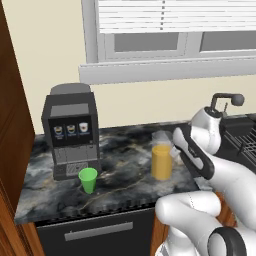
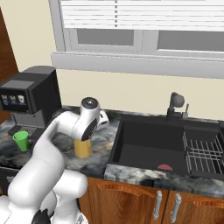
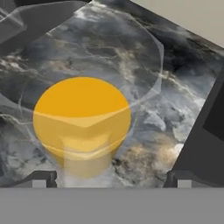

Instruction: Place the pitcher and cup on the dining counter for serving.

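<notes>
- Spread wide, the gripper (image 3: 111,177) hung right beside the pitcher (image 3: 82,124), one finger tip (image 3: 41,178) on either side of its handle, nothing between them clamped.
- Seen from the left base view, the pitcher (image 1: 161,161) stood upright on the marbled counter (image 1: 125,192), close against the white arm (image 1: 200,155).
- Well to its left, the cup (image 1: 88,180) stood upright just in front of the coffee machine (image 1: 71,131).
- On the pitcher's other side, the dark sink (image 2: 151,146) was sunk into the counter.
</notes>
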